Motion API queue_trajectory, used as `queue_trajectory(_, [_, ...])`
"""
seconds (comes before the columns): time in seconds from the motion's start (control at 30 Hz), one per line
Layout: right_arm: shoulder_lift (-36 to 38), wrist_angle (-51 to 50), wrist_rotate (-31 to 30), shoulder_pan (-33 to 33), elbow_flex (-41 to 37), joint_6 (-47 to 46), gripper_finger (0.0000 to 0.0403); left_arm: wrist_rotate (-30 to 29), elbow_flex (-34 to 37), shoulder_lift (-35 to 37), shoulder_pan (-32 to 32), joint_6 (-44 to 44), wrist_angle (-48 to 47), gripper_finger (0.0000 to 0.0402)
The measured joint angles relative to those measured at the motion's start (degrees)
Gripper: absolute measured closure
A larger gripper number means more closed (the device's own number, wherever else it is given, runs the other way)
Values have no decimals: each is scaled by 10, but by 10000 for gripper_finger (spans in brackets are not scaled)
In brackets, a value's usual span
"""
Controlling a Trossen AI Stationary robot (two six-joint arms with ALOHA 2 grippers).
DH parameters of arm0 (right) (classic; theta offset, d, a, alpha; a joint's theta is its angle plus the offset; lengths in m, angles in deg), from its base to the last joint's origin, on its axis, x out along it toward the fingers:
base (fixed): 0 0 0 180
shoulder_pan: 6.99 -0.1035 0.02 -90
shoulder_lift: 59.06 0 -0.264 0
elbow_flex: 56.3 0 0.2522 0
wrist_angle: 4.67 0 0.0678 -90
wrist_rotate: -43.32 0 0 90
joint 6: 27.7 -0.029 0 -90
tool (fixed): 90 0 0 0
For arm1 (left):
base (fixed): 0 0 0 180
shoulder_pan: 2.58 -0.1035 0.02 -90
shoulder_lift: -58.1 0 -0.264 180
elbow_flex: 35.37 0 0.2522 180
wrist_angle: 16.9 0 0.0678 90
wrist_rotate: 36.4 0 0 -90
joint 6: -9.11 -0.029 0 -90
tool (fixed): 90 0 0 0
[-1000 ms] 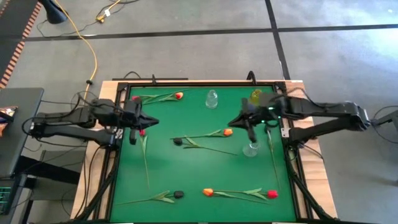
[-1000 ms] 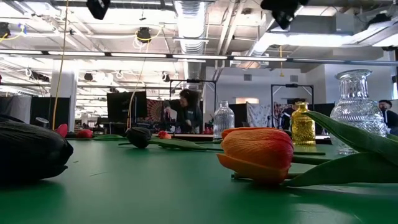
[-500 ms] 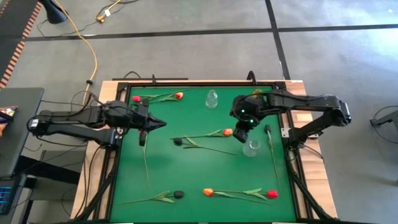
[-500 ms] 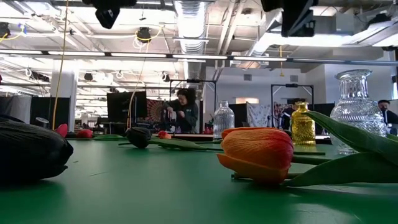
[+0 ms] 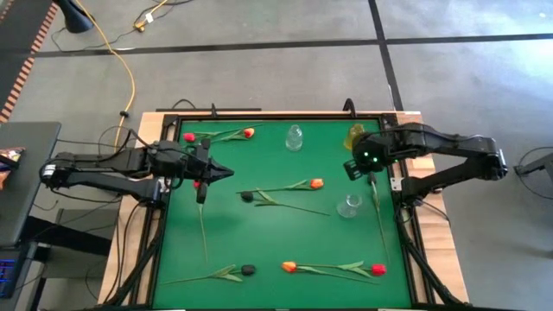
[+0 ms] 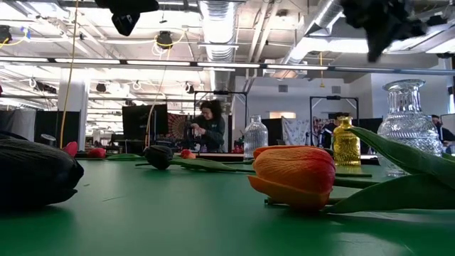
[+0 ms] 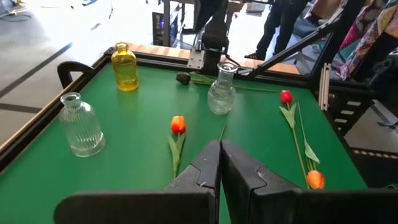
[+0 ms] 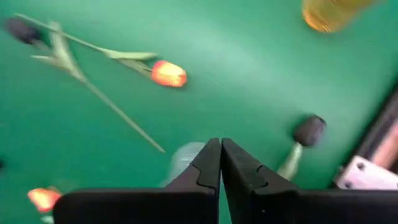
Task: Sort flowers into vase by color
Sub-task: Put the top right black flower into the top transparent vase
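Thin-stemmed flowers [image 5: 304, 184] – red, orange, black – lie flat; both pincers pressed together.

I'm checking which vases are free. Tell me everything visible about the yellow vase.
The yellow vase is a small bottle of clear amber glass, as it looks, with rounded shoulders and a short narrow neck. It stands upright on the green mat near the far right corner, with no flower in it. From above, the right arm's claw hangs just in front of it; nothing visibly touches it.

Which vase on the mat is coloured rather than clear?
The yellow vase at the far right corner, beside the right claw. The other two, one at the far edge and one right of centre, are clear glass.
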Motion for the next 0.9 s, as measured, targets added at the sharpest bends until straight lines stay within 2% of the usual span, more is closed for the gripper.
queue_trajectory(0.23, [36, 47, 9, 8, -89, -33, 362, -9, 0, 0, 0, 0, 2, 402])
queue_trajectory(0.5, [1, 26, 29, 17, -109, -71, 366, -20, 0, 0, 0, 0, 3, 402])
queue_trajectory(0.7, [-18, -23, 29, 39, -111, -80, 346, -20, 0, 0, 0, 0, 3, 402])
queue_trajectory(0.9, [-13, 12, 35, 28, -177, -128, 322, -20, 0, 0, 0, 0, 2, 402])
